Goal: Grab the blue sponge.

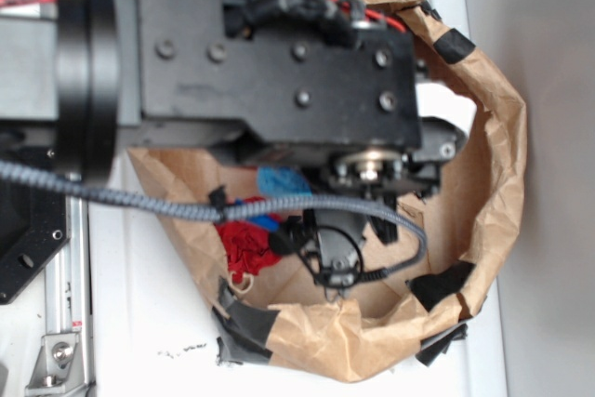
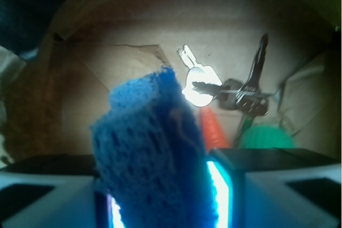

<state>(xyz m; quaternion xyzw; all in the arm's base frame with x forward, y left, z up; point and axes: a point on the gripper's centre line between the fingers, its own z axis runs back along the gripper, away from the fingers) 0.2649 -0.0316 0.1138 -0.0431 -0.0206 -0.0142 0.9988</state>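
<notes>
The fingers (image 2: pixel 165 206) are squeezed tight on the blue sponge (image 2: pixel 152 153), and it sticks up between them. It looks lifted off the bottom of the brown paper bag (image 1: pixel 493 192). Below it lie some keys (image 2: pixel 224 89), an orange carrot (image 2: pixel 215 129) and a green ball (image 2: pixel 265 138). So the grab looks done. Maybe only lifting it out is left.
</notes>
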